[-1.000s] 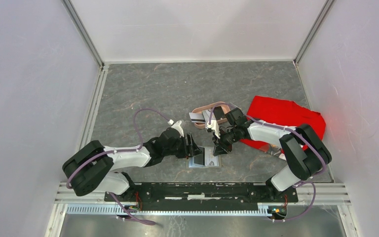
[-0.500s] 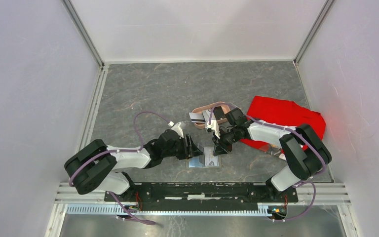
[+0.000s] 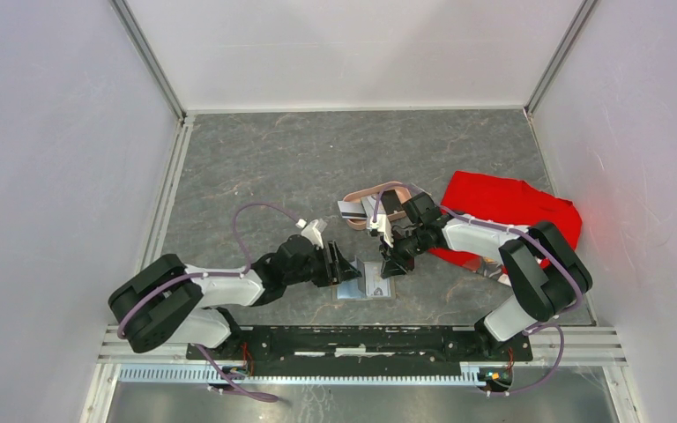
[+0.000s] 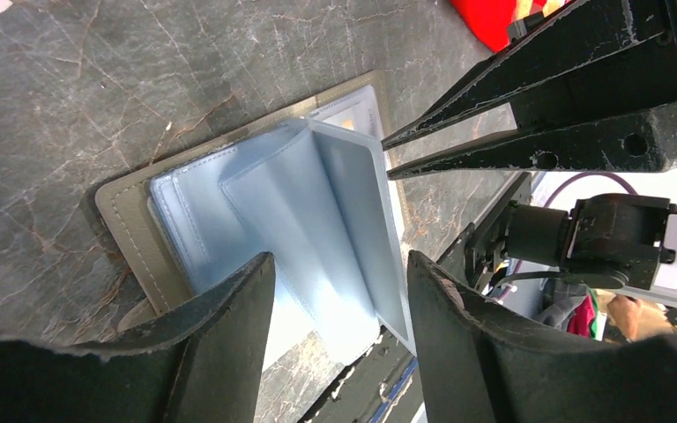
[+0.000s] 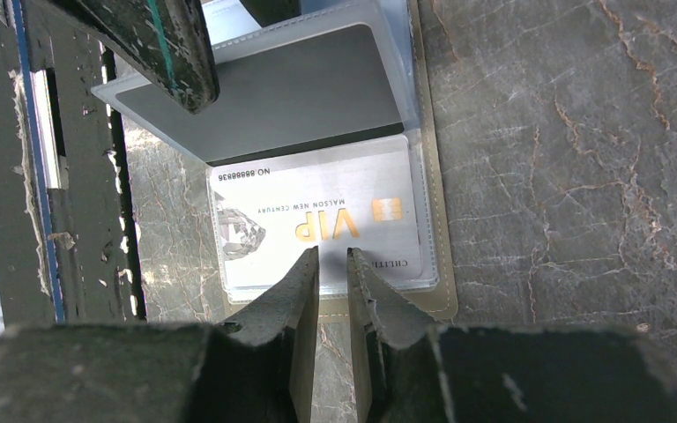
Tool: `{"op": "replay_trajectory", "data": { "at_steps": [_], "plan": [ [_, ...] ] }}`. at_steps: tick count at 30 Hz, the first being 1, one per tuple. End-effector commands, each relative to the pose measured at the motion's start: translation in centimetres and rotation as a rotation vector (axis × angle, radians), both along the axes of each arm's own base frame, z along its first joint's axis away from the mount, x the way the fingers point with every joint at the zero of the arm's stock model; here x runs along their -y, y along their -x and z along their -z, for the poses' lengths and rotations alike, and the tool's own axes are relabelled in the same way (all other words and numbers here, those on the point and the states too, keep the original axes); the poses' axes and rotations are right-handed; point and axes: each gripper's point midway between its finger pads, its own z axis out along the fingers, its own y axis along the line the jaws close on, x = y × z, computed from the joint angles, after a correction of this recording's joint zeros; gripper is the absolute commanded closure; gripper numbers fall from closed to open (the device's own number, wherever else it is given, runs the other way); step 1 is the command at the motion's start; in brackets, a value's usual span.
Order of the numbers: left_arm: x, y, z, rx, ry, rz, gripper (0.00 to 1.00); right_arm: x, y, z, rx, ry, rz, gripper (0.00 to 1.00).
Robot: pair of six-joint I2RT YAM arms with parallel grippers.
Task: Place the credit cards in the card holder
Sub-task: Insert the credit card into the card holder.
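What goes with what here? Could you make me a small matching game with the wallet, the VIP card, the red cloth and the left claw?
Things:
1. card holder
2. VIP card
3. red cloth
4. left gripper

States:
A. spread out at the far right of the overhead view
B. jaws wide, one on either side of the raised clear sleeves
C. lying open on the table
D. tucked inside the holder, print showing

Pairs: 1-C, 2-D, 3-A, 4-B
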Motion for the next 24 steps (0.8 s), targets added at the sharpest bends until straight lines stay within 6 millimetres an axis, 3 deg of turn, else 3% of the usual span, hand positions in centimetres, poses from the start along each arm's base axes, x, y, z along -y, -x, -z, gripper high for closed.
{"op": "replay_trajectory", "data": {
  "at_steps": [1,18,24],
  "plan": [
    [1.0,-0.1,-1.2,-0.010,0.112,-0.009,0.38,0.3,0.4,0.5,-0.019,0.032,-0.012,0.76],
    [0.9,0.3,-3.3,-0.012,0.338,-0.039,0.38,0.3,0.6,0.6,-0.021,0.035,-0.020,0.76],
    [0.8,0.2,-2.5,-0.040,0.340,-0.063,0.44,0.3,0.6,0.5,-0.021,0.033,-0.021,0.76]
  ]
}}
